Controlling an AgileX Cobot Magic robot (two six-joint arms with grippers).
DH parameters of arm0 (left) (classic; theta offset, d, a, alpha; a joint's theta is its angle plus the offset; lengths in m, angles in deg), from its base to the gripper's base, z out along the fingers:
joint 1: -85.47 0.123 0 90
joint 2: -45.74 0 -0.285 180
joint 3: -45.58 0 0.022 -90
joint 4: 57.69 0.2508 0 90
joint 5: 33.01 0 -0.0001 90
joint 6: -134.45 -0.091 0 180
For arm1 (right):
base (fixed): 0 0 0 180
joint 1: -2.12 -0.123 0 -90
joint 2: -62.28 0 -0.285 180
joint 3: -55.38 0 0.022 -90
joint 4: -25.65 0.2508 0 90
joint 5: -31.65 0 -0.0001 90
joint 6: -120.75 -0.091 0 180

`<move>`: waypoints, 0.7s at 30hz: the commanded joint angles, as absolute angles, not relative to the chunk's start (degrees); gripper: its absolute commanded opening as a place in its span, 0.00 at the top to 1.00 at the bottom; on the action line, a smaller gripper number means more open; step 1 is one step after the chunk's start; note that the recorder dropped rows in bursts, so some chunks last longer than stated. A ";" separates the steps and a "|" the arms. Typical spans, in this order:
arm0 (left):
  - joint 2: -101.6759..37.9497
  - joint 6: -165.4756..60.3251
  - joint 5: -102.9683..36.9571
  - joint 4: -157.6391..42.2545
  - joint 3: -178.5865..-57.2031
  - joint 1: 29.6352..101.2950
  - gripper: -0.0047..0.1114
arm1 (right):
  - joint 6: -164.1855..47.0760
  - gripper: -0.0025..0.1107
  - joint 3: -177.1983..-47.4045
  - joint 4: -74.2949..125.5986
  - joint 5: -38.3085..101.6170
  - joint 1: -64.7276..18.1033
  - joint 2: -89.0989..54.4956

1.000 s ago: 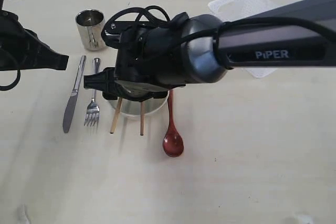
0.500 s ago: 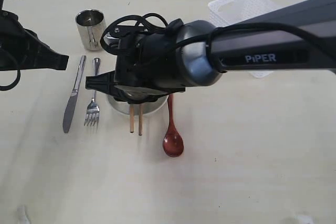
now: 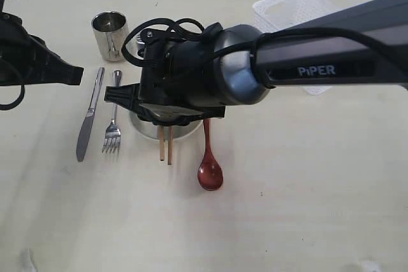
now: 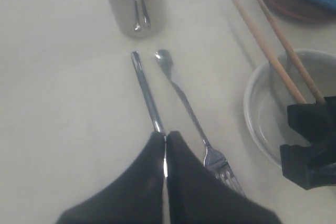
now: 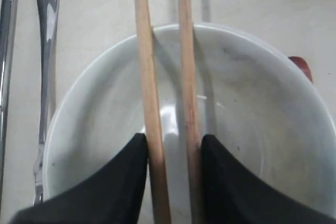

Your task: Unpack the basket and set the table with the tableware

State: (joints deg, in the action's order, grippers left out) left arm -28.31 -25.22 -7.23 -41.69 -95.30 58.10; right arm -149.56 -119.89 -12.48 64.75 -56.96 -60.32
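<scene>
I have the 2 chopsticks (image 5: 147, 77) between my fingers over the white bowl (image 5: 252, 103).
My right gripper (image 5: 170, 150) has both sticks side by side between its part-open jaws. My left gripper (image 4: 165, 145) has its jaws pressed together above the knife (image 4: 144, 85), which lies beside the fork (image 4: 184, 98) on the table (image 3: 287, 189). The basket (image 3: 293, 4) sits well apart.

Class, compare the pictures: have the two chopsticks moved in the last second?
Yes. The chopsticks have drawn together: the one nearer the fork swung toward the spoon.
</scene>
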 commanded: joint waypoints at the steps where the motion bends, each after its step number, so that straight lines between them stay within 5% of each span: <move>1: -28.03 -25.24 -7.51 -41.46 -95.00 58.25 0.96 | -150.94 0.69 -120.10 -13.16 65.86 -56.61 -60.38; 21: -28.03 -25.24 -7.51 -41.46 -95.00 58.25 0.96 | -153.92 0.69 -120.10 -13.16 66.43 -56.61 -60.38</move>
State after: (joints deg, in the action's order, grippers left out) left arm -28.31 -25.22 -7.23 -41.69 -95.30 58.10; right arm -153.77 -119.89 -12.60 65.81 -56.96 -60.32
